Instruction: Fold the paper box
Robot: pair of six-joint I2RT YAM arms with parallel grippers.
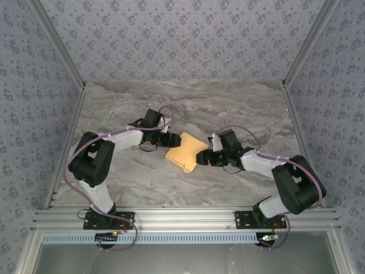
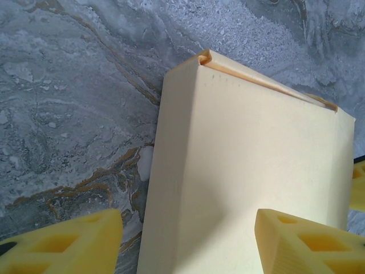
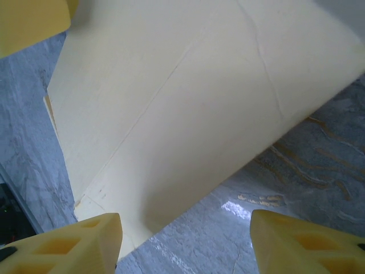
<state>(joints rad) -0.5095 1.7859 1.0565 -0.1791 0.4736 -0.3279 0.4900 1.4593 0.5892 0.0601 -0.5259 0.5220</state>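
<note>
Patterned walls (image 1: pixel 171 34) box in 3 sides around the paper box (image 1: pixel 185 152). Marble table (image 1: pixel 239 114) under it, open surface far side of the box. Box sits mid-table, looks closed up w/ a tuck seam on one edge; underside hidden. Left gripper (image 1: pixel 173 138) is at the box's left corner, right gripper (image 1: pixel 203 158) at its right edge. Both jaws wide, straddling box edges. Finger contact: can't tell.

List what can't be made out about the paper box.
Top view: paper box's underside hidden; left hand and right hand overlap its edges.
Left wrist view: near end cut off by bottom edge, partly behind a finger.
Right wrist view: far end cut off by top edge.
</note>
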